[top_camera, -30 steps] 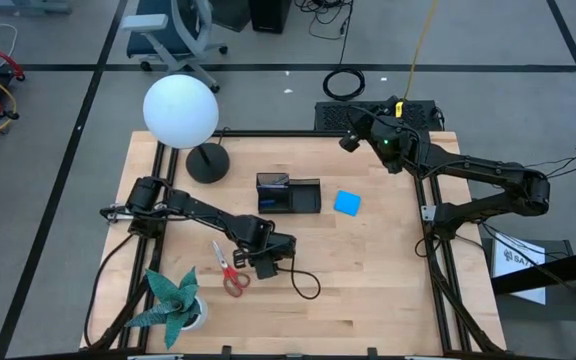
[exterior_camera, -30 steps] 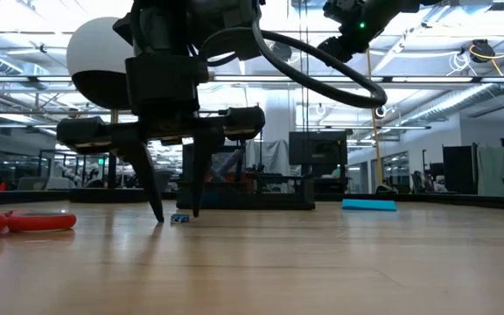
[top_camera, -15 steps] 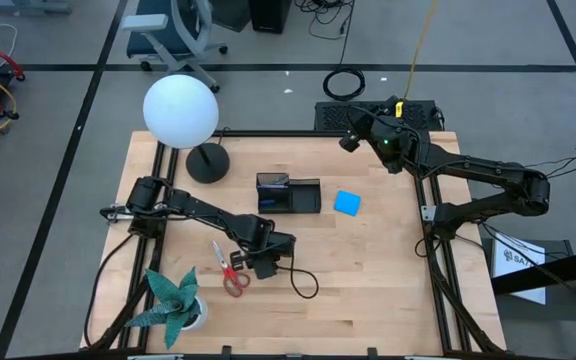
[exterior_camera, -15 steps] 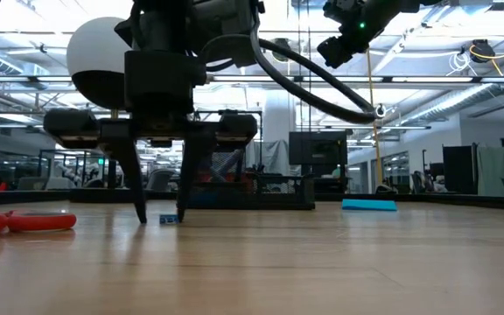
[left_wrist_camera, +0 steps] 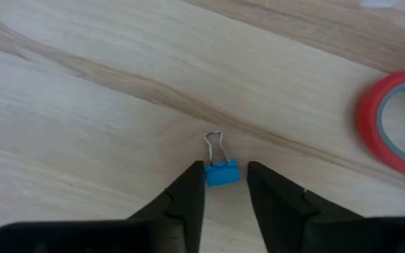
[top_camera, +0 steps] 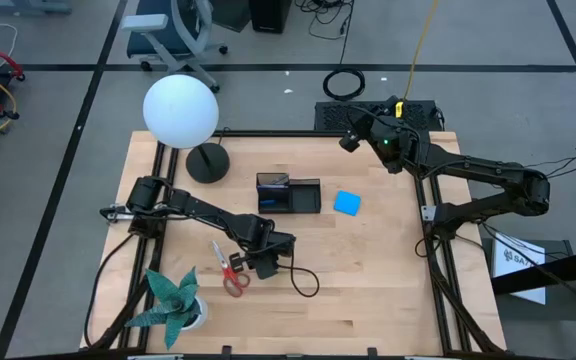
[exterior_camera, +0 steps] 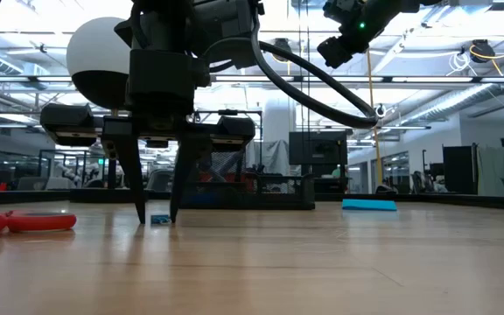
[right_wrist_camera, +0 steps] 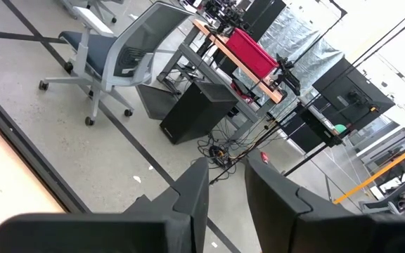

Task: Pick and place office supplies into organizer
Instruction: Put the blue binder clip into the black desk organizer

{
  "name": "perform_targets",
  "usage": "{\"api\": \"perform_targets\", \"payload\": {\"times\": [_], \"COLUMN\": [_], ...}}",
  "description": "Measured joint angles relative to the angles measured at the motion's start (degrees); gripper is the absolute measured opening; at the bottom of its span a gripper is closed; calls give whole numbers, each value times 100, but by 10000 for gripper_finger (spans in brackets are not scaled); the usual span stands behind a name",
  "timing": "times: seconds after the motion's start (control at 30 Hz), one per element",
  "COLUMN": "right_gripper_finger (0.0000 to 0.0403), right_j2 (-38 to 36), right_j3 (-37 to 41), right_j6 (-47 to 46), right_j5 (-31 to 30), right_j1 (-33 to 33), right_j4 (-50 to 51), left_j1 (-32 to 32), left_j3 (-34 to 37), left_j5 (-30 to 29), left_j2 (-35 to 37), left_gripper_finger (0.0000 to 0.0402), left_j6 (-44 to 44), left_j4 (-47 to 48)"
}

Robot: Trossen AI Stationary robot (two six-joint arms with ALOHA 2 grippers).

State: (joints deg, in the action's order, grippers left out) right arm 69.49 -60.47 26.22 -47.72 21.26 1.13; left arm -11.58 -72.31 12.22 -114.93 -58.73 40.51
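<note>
Scissors (top_camera: 230,270) with red handles lie on the wooden table (top_camera: 388,280), just to the left of the left gripper (top_camera: 262,266). Their red loops point toward the near edge and their blades point toward the far side, a little to the left. A green paper plant (top_camera: 173,300) sits at the near left corner. A black cable (top_camera: 306,284) curls in the air above the table just right of the gripper. A lamp with a big white ball (top_camera: 180,111) and a round black base (top_camera: 208,162) stands at the far left.

The left gripper (left_wrist_camera: 223,184) is down at the table, fingers pointing straight down. The fingers are a small way apart, one on each side of a tiny blue clip (left_wrist_camera: 221,172). The clip lies flat on the wood between the two tips, and I cannot tell if they touch it. Its thin wire handle sticks out away from the gripper. In the low view the clip (exterior_camera: 160,219) is a little blue dot between the two dark fingers (exterior_camera: 135,188).

The black organizer (top_camera: 289,194) stands at the middle of the table, with its long side running left to right. A blue pad (top_camera: 347,203) lies flat just to its right.

The right gripper (top_camera: 350,138) waits up high over the far edge. Its fingers (right_wrist_camera: 192,200) are a little apart and hold nothing.
</note>
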Motion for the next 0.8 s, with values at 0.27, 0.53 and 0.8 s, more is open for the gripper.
{"api": "perform_targets", "payload": {"times": [0.27, 0.53, 0.8], "right_gripper_finger": [84, 84, 84], "right_j2": [0, 0, -1], "right_j3": [0, 0, 0], "right_j6": [0, 0, 1], "right_j5": [0, 0, 0], "right_j1": [0, 2, 1], "right_j4": [0, 0, 0], "left_j1": [0, -1, -21], "left_j3": [0, 0, -207], "left_j5": [8, -30, -391], "left_j2": [0, 0, -9], "left_gripper_finger": [50, 74, 49], "left_j6": [94, 231, 267], "left_j4": [-26, -58, 51]}}
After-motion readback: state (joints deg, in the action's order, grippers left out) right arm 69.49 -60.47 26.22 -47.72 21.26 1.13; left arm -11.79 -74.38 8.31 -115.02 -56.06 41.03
